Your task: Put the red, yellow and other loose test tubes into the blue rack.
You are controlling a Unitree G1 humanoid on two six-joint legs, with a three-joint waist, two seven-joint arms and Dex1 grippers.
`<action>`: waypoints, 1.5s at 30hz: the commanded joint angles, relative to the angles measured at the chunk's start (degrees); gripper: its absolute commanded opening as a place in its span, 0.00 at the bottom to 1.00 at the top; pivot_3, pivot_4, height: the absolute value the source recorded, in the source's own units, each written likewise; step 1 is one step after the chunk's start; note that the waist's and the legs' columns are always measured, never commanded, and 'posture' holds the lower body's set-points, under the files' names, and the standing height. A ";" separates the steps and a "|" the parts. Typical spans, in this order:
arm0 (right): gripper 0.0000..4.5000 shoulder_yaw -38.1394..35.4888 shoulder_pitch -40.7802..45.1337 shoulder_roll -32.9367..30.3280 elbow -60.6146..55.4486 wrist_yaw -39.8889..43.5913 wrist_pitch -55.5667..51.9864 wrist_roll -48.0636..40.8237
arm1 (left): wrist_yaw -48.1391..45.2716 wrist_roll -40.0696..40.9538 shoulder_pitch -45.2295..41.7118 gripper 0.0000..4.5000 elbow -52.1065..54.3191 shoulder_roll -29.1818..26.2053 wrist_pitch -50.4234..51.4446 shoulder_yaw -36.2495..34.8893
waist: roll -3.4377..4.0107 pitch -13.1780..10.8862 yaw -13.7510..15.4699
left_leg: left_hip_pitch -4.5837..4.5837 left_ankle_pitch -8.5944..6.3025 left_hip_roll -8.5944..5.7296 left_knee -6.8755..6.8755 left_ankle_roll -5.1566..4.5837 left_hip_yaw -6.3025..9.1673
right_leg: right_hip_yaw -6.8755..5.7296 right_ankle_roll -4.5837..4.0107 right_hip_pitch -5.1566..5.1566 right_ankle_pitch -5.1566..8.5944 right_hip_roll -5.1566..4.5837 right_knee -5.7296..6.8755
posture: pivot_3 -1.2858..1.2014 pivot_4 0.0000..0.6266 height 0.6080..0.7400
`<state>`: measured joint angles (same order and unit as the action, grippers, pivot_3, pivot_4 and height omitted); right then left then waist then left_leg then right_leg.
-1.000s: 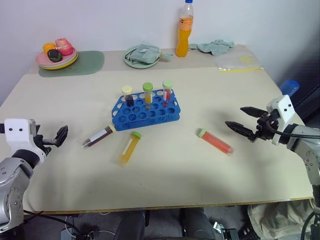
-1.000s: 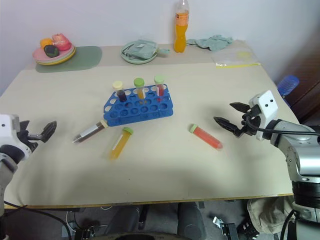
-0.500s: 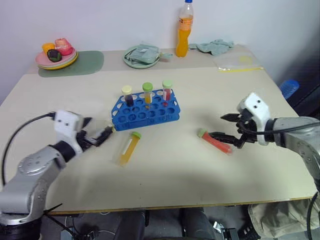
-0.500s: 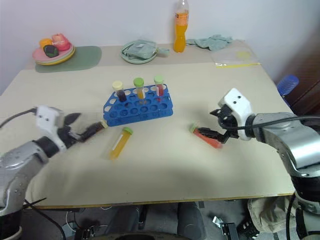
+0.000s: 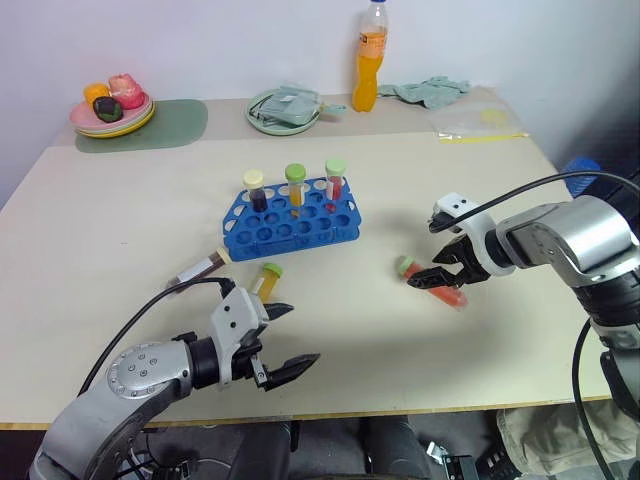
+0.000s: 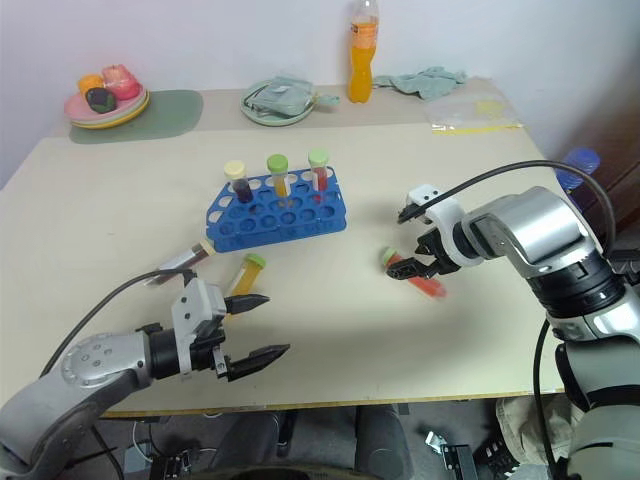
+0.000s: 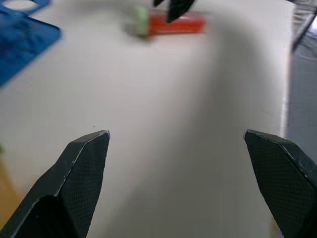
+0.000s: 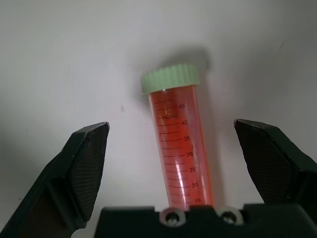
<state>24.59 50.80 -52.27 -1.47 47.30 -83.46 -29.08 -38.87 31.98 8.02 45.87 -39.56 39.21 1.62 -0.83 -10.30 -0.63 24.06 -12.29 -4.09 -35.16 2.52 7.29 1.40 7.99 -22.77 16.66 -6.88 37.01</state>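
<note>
Nearest the table's point(image 5: 560, 340) front edge, left gripper point(image 5: 284, 340) spread wide, hovering empty just in front of the yellow tube point(image 5: 262, 284) lying flat. Farther along on the right, right gripper point(image 8: 178, 163) also spread wide, pointing down over the red tube point(image 8: 179, 148) with one finger to each side and clear of it; on the left, a dark tube point(image 5: 200, 268) lying near the blue rack's corner. Beyond, mid-table, the blue rack point(image 5: 290, 222) holding three capped tubes upright in its back row.
</note>
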 commanded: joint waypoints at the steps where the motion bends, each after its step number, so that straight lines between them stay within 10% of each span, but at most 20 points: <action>1: 1.00 1.64 3.21 0.27 2.28 2.10 0.31 0.98 | -1.13 -0.46 0.16 0.99 1.90 -0.71 -2.58 0.29 | 0.00 0.00 -0.01 | 0.01 0.00 0.00 0.00 0.00 0.00 | 0.00 0.00 0.00 0.00 0.00 0.00 | 0.52 0.24 1.00; 10: 0.16 3.96 4.78 -0.06 3.94 5.41 1.78 2.53 | -1.41 -1.31 0.66 1.00 1.12 -0.36 -4.19 1.49 | 0.01 0.00 -0.04 | 0.02 0.00 -0.01 0.02 0.00 0.00 | -0.01 0.02 -0.04 -0.01 0.01 0.01 | 0.52 0.24 1.00; 15: 0.15 2.79 3.95 -0.91 1.37 5.42 3.34 3.10 | -2.12 -1.63 0.87 1.00 -0.11 -0.34 -5.46 1.43 | 0.01 -0.01 -0.04 | 0.02 0.00 -0.01 0.02 0.00 0.00 | -0.01 0.02 -0.05 -0.01 0.01 0.02 | 0.52 0.24 1.00; 19: 0.15 -7.12 -2.83 -1.58 -7.96 6.16 24.18 4.37 | -0.01 -0.54 2.00 1.00 -2.00 1.70 -6.18 -1.89 | 0.02 -0.01 -0.01 | 0.11 0.00 -0.01 0.03 -0.01 -0.02 | -0.02 0.03 -0.13 -0.01 0.01 0.01 | 0.52 0.24 1.00; 26: 0.15 -28.99 -15.91 29.58 -17.36 -15.96 47.26 -0.66 | 12.11 -4.39 -2.28 1.00 -9.94 10.68 -8.12 -9.45 | -0.03 0.03 -0.14 | 0.01 0.03 0.03 -0.01 0.03 0.12 | -0.02 0.04 -0.10 -0.02 0.12 0.22 | 0.52 0.24 1.00; 34: 0.15 -22.65 -23.16 51.69 -8.29 -30.30 70.74 12.45 | 15.90 -8.62 -5.44 1.00 -14.87 13.27 -11.35 -10.86 | -0.03 0.06 -0.25 | -0.01 0.11 -0.05 0.01 0.17 0.25 | 0.03 0.04 -0.20 -0.04 0.08 0.30 | 0.52 0.24 1.00; 45: 0.15 -22.53 -21.27 53.73 5.63 -30.98 79.85 16.37 | 14.78 -7.11 -5.89 1.00 -12.70 12.72 -9.85 -10.49 | -0.02 0.07 -0.54 | -0.02 0.14 -0.04 0.03 0.22 0.23 | 0.07 0.01 -0.28 -0.04 0.12 0.44 | 0.52 0.24 1.00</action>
<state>2.60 27.57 0.99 4.54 16.20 -5.50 -12.48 -23.71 24.38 2.26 30.70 -26.35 29.73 -8.24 -0.85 -10.23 -1.17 24.04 -12.14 -4.13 -35.13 2.75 7.52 1.47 7.99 -23.05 16.62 -6.77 37.46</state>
